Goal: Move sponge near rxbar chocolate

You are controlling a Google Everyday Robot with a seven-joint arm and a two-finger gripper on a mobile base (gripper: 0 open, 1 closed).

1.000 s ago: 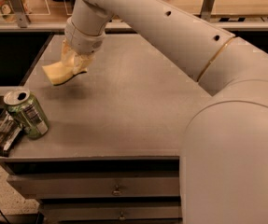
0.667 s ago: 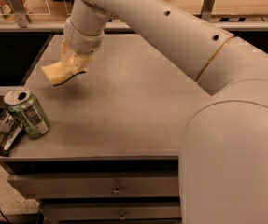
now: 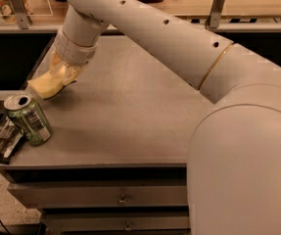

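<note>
The pale yellow soft sponge block (image 3: 44,84) is clamped in the end effector (image 3: 61,76), low by the left edge of the grey tabletop (image 3: 130,116). The green soda can (image 3: 28,119) stands just in front of it. The flat dark-wrapped rxbar chocolate bar (image 3: 4,142) lies right beside the can at the front-left corner.

No legible text, even on the can (image 3: 28,120) near the gripper (image 3: 61,77) clasping the sponge (image 3: 44,84).

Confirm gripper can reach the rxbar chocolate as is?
Likely yes, from above: the gripper holds the sponge just behind the green can, which stands between it and the rxbar chocolate at the table edge.
</note>
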